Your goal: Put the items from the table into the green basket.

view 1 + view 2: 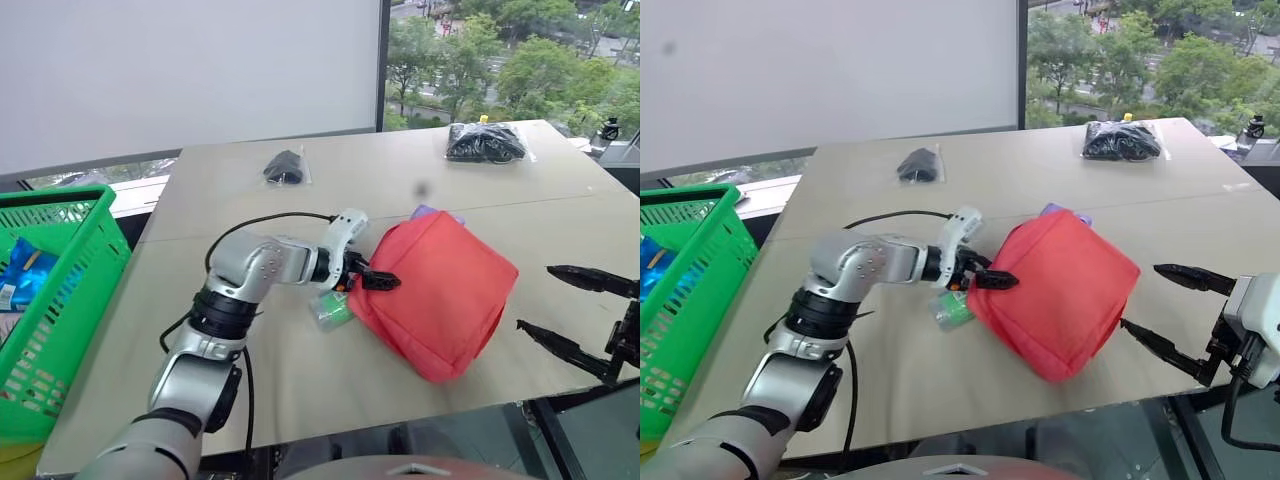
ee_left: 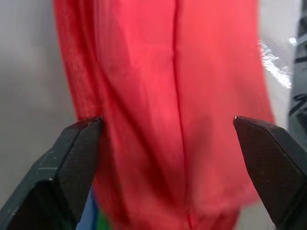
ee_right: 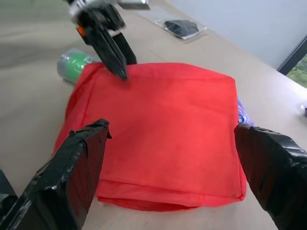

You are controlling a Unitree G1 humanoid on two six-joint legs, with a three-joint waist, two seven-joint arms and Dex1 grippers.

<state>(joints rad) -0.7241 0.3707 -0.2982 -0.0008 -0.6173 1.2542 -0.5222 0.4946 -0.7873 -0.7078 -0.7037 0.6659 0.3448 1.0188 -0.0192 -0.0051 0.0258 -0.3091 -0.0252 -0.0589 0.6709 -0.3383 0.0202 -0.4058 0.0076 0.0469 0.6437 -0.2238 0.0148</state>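
A soft red pouch point(image 1: 440, 290) lies near the middle of the table point(image 1: 300, 390). My left gripper point(image 1: 375, 279) is at its left edge, open. In the left wrist view the pouch point(image 2: 172, 96) runs between the two spread fingers point(image 2: 72, 163). A small green cylinder point(image 1: 331, 309) lies on its side just under that gripper, against the pouch. A purple packet point(image 1: 428, 212) peeks out behind the pouch. My right gripper point(image 1: 535, 297) hangs open to the right of the pouch, apart from it. The green basket point(image 1: 95, 280) stands at the far left.
Two black bundles in clear bags lie at the back of the table, a small one point(image 1: 284, 167) and a larger one point(image 1: 486, 142). A blue packet point(image 1: 25, 275) sits inside the basket. The table's front edge runs close below the pouch.
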